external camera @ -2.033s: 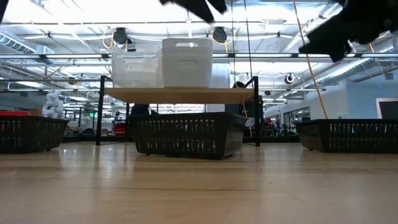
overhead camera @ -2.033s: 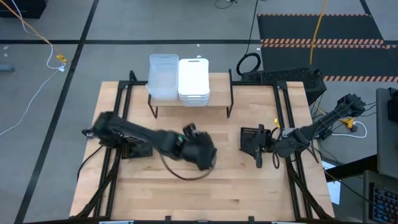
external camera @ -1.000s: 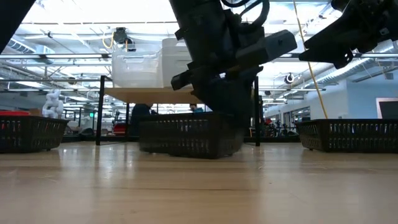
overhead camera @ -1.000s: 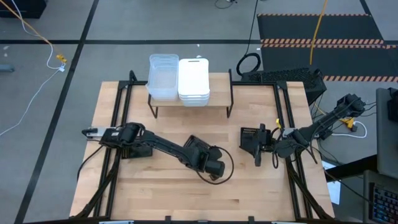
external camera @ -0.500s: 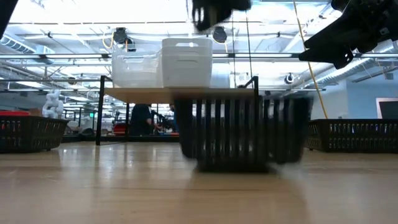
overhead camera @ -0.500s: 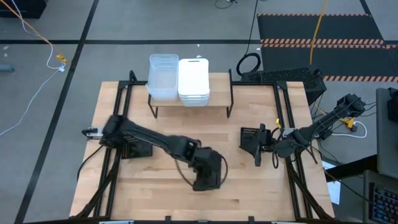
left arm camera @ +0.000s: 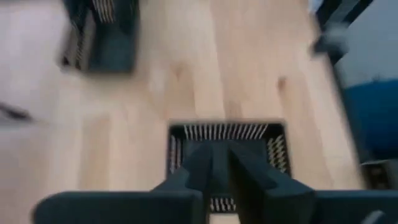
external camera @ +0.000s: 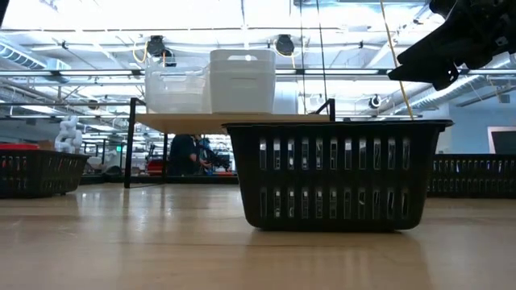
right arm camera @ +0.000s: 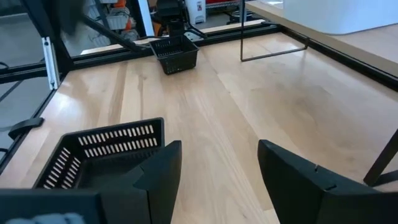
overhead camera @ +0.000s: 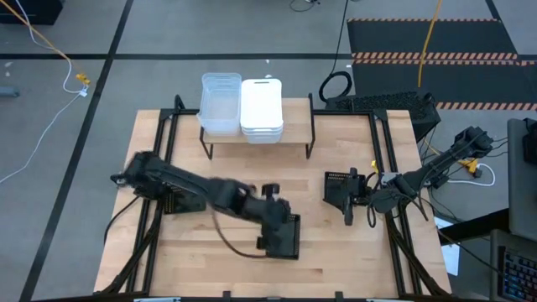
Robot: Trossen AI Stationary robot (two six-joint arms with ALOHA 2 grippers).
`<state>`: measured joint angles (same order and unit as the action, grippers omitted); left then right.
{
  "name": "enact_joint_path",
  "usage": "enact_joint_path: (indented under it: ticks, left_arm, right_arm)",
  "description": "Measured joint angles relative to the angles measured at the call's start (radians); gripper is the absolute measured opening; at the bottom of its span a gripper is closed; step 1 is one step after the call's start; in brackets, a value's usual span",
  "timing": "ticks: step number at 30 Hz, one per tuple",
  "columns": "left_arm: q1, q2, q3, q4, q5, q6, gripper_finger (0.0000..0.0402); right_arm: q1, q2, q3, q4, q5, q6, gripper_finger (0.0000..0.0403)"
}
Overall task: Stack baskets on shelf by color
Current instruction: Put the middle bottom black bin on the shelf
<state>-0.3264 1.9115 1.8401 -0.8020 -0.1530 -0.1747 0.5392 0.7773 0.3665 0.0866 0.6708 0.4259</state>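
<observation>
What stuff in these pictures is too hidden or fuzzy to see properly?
- Left claw, high view: the arm's own wrist covers its fingers above the black basket, so the grip is hidden.
- Left wrist view: blurred; a second black basket is smeared and cut off by the picture's edge.
- Low view: the near black basket blocks the middle of the table behind it.
- White baskets on the shelf: nested, so their count is unclear.
</observation>
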Motion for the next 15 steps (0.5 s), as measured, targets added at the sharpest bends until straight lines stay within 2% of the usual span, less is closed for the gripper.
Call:
enact_joint_path:
  ticks: [7,11,15]
  left_arm:
    - [-0.094,0.215,-0.002,0.062,0.013,-0.121,0.015]
    - [-0.133,0.273,-0.002,0.119,0.081,-0.114,0.0205]
    - [-0.157,0.292,-0.002,0.13,0.04,-0.098,0.0236]
  right_arm:
    - [0.0,0.0,0.0,-0.01,0.001,0.026,0.0205]
    - [0.0,0.001,0.0,-0.009,0.005,0.034,0.0205]
    - [0.0,0.001,0.0,-0.002,0.006,0.041,0.0205]
